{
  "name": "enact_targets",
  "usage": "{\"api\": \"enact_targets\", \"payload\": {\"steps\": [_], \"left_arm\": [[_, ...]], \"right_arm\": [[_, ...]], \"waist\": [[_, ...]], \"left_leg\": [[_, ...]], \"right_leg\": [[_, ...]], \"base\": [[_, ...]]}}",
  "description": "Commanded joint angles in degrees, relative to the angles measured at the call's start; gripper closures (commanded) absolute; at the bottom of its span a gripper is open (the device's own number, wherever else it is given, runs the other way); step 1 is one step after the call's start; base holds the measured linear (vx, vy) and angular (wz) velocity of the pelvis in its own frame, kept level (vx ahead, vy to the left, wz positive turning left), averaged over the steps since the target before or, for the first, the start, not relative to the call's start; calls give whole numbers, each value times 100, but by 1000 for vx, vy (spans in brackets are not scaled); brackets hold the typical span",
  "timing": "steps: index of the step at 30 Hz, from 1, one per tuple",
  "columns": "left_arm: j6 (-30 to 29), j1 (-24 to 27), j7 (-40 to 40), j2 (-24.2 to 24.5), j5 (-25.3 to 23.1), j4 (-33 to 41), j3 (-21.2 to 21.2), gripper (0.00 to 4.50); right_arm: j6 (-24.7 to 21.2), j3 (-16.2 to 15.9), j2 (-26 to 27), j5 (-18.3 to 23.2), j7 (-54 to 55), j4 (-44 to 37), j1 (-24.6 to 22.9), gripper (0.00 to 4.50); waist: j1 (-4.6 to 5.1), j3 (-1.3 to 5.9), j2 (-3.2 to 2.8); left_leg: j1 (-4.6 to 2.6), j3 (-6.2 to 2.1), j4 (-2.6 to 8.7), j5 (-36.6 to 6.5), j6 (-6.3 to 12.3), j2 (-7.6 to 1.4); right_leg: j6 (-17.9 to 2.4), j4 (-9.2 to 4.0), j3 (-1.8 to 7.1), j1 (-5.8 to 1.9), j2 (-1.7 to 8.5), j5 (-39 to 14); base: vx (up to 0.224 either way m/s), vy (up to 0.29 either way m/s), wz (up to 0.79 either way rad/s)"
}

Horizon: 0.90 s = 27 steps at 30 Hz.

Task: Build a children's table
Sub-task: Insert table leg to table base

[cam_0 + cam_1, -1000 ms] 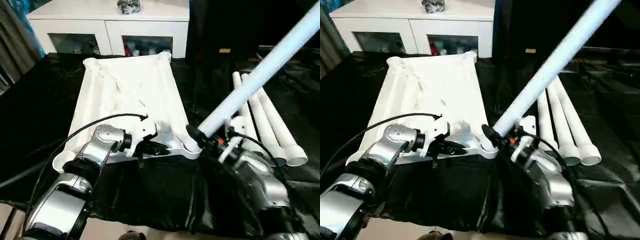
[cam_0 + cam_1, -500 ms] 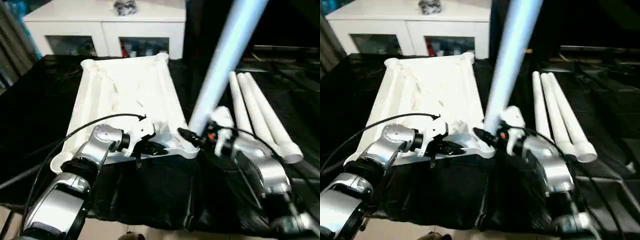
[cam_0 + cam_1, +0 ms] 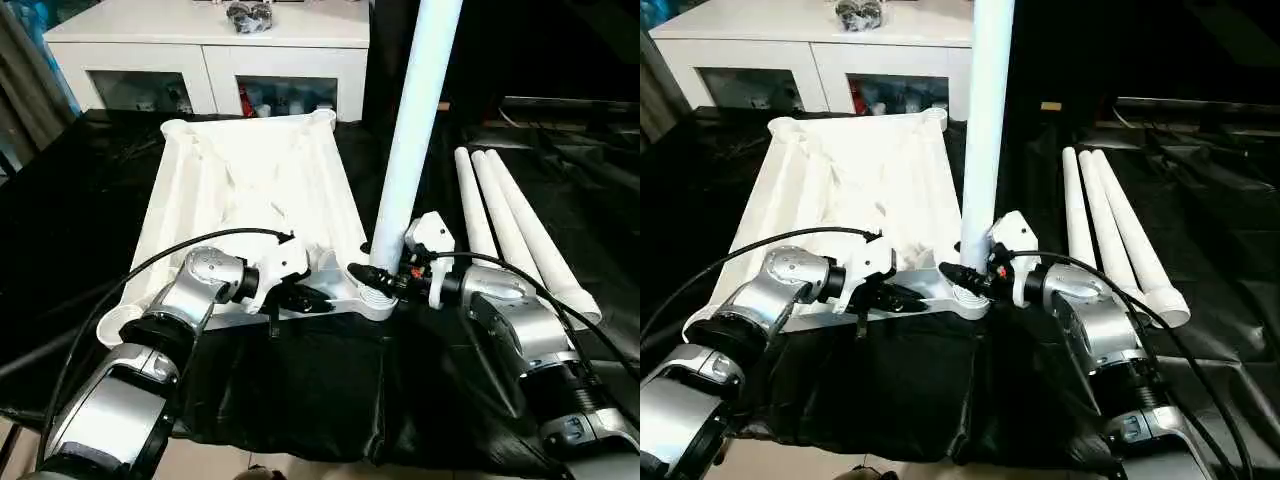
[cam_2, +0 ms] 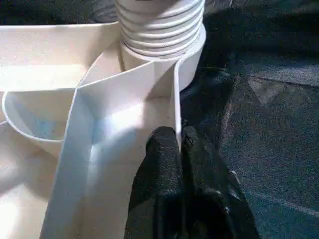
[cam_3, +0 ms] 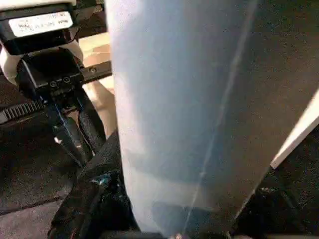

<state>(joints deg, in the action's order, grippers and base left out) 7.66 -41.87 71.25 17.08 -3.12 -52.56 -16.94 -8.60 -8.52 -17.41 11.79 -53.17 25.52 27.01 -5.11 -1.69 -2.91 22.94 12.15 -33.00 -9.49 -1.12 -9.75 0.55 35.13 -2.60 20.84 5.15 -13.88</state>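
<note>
Left tool: fingers pinched together on the thin near edge wall of the tabletop, just beside the near right corner socket.
Right tool: black fingers clamped around the base of the upright leg, right at the socket.
Upright leg: stands near vertical; ribbed lower end seated in the near right corner socket.
Tabletop: white, lying upside down on the black counter, ribbed underside up, long axis running away from the robot.
Spare legs: three, side by side on the counter, right of the tabletop, apart from it.
Cabinet: white, glass doors, beyond the counter.
</note>
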Motion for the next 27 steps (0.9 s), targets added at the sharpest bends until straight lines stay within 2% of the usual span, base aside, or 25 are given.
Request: {"api": "enact_targets", "payload": {"steps": [1, 5, 7, 8, 12, 14, 16, 17, 21, 23, 27], "left_arm": [[25, -104, 191, -16, -116, -32, -161, 450], [-2, -56, 168, -13, -103, 5, -136, 450], [-41, -25, 144, -27, -75, 25, -100, 450], [-53, -14, 136, -33, -66, 33, -88, 450], [-90, 49, 83, -45, -59, 75, -67, 450], [-111, 90, -16, -57, -77, 84, -54, 450], [-115, 97, -31, -61, -77, 86, -50, 450], [-123, 102, -37, -66, -74, 89, -43, 450], [-137, 126, -57, -72, -76, 118, -37, 450], [-147, 157, -64, -70, -81, 148, -38, 450], [-146, 208, -51, -59, -117, 186, -74, 450]], "right_arm": [[-298, -34, 131, 4, 60, 489, -233, 259], [-371, 537, 315, 407, 498, 608, -186, 259], [-439, 823, 384, 649, 668, 596, -235, 259], [-458, 902, 401, 721, 704, 584, -258, 259], [-466, 988, 400, 751, 728, 337, -559, 259], [-505, 912, 380, 697, 744, -111, -918, 259], [-523, 839, 368, 645, 767, -312, -1045, 259], [-551, 725, 343, 564, 831, -547, -1176, 259], [-515, 400, 236, 217, 968, -925, -1346, 259], [-548, 280, 220, 98, 1018, -1065, -1354, 259], [-553, -17, 116, -138, 914, -1072, -1254, 259]], "waist": [[-1, 289, -10], [5, 274, -36], [14, 276, -29], [3, 269, -34], [0, 282, -42], [-30, 296, -35], [-48, 299, -34], [-70, 305, -37], [-96, 287, -49], [-97, 278, -46], [-86, 269, -42]], "left_leg": [[-204, -216, 389, -1392, 197, -417], [-218, -227, 430, -1665, 55, -436], [-221, -227, 440, -1705, 4, -434], [-233, -222, 445, -1756, -31, -440], [-223, -223, 442, -1649, -43, -434], [-218, -222, 425, -1454, 39, -432], [-201, -224, 414, -1311, 136, -424], [-216, -220, 408, -1313, 156, -430], [-228, -225, 425, -1449, 71, -430], [-226, -233, 443, -1599, -10, -429], [-229, -241, 457, -1660, -64, -431]], "right_leg": [[-1574, -381, 197, -112, 428, 111], [-1575, -402, 199, -94, 430, -283], [-1556, -406, 197, -96, 427, -351], [-1545, -418, 204, -75, 429, -378], [-1504, -403, 199, -85, 425, -176], [-1462, -387, 199, -101, 426, 118], [-1438, -371, 187, -107, 425, 317], [-1402, -380, 189, -96, 429, 292], [-1312, -414, 198, -82, 429, 18], [-1270, -432, 209, -81, 438, -217], [-1227, -446, 217, -79, 434, -346]], "base": [[0, 0, 0], [0, 0, 0], [0, 0, 0], [0, 0, 0], [0, 0, 0], [0, 0, 0], [0, 0, 0], [0, 0, 0], [0, 0, 0], [0, 0, 0], [0, 0, 0]]}}
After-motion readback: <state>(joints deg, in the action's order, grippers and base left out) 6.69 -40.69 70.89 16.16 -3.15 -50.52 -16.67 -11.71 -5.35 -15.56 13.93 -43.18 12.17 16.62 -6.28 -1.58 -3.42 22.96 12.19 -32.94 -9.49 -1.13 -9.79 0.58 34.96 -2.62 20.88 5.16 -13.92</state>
